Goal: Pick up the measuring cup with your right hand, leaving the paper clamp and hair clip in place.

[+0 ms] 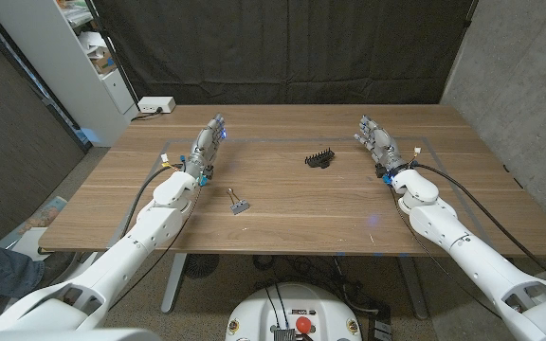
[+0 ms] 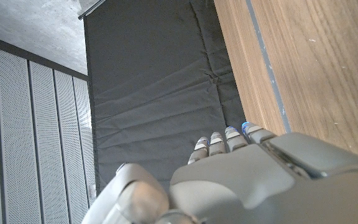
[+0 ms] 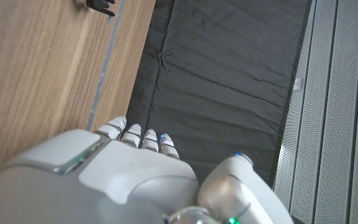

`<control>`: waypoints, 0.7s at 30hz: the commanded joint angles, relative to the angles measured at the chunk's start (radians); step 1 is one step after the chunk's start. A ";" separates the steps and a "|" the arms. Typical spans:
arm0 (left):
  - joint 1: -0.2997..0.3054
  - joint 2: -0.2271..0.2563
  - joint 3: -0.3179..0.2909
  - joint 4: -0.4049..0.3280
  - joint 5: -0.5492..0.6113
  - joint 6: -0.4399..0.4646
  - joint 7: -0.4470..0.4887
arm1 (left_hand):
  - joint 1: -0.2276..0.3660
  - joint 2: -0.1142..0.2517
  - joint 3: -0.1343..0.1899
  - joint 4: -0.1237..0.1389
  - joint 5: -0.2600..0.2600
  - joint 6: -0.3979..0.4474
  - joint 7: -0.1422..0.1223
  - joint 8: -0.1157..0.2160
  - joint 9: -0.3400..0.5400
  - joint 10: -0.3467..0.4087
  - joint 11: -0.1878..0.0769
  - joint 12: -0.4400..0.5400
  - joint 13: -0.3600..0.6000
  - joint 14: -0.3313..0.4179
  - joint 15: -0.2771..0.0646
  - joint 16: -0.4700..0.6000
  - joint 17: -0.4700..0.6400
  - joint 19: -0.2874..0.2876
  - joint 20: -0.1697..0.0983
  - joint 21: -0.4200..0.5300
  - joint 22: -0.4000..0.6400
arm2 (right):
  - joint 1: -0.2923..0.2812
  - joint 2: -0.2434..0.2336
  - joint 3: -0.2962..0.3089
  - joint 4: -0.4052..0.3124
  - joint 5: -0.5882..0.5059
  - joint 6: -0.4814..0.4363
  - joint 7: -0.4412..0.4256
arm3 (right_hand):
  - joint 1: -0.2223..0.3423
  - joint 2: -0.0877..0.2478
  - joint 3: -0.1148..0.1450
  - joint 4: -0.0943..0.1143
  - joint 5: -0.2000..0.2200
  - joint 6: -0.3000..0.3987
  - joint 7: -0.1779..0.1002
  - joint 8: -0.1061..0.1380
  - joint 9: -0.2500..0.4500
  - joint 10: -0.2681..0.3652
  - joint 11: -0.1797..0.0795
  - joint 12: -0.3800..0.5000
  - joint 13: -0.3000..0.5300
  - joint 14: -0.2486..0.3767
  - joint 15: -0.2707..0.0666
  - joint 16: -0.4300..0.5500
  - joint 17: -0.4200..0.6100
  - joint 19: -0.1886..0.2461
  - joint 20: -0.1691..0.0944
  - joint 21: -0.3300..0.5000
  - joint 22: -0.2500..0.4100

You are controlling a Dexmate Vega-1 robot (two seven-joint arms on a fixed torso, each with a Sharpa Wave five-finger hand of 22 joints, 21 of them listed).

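A black toothed hair clip (image 1: 318, 158) lies on the wooden table (image 1: 292, 213) a little right of centre, and its tip also shows in the right wrist view (image 3: 101, 5). A small metal paper clamp (image 1: 237, 202) with a dark head lies nearer the front, left of centre. My right hand (image 1: 375, 140) stands at the right side of the table, to the right of the hair clip, with fingers stretched out and nothing in it (image 3: 135, 180). My left hand (image 1: 209, 142) stands at the left side, beyond the paper clamp, fingers straight and holding nothing (image 2: 247, 180).
A white box (image 1: 154, 105) with a cable sits at the table's back left corner. A white shelf unit (image 1: 74, 57) stands off the table to the left, and a black curtain (image 1: 292, 47) hangs behind. Thin blue tape lines (image 1: 254, 138) mark the tabletop.
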 commanded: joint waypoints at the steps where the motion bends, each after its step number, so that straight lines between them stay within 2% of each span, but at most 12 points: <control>1: 0.025 -0.051 -0.075 -0.016 0.061 0.042 -0.034 | 0.009 0.000 0.005 -0.002 0.005 0.001 0.003 0.004 0.003 -0.009 0.000 0.005 0.001 -0.011 -0.005 0.004 0.005 -0.034 -0.001 0.003 0.003 | -0.003 0.001 0.001 -0.010 -0.007 -0.014 -0.006 | 0.007 0.004 0.004 0.001 0.003 0.007 0.000 0.006 0.002 -0.002 0.009 0.008 0.003 -0.004 0.010 0.007 0.004 0.003 -0.003 0.006 0.005; 14: 0.044 -0.082 -0.121 -0.037 0.102 0.061 -0.048 | 0.008 0.001 0.004 -0.003 0.005 -0.001 0.002 0.003 0.003 -0.013 -0.002 0.005 -0.002 -0.013 -0.004 0.004 0.005 -0.037 0.002 -0.004 0.003 | -0.006 -0.006 0.003 -0.037 -0.009 -0.012 0.009 | 0.005 0.006 0.002 0.001 0.004 0.009 -0.001 0.007 0.002 -0.001 0.012 0.010 0.001 -0.004 0.011 0.009 0.003 -0.001 -0.002 0.007 0.005; 21: 0.048 -0.096 -0.129 -0.042 0.112 0.065 -0.050 | 0.007 0.002 0.003 -0.004 0.005 -0.003 0.000 0.003 0.003 -0.015 -0.002 0.004 -0.004 -0.016 -0.004 0.003 0.005 -0.040 0.007 -0.010 0.004 | -0.016 -0.025 0.009 -0.080 -0.001 -0.024 0.019 | 0.005 0.007 0.000 0.000 0.004 0.009 -0.001 0.008 0.002 -0.001 0.013 0.010 0.000 -0.005 0.013 0.009 0.002 -0.002 -0.002 0.008 0.005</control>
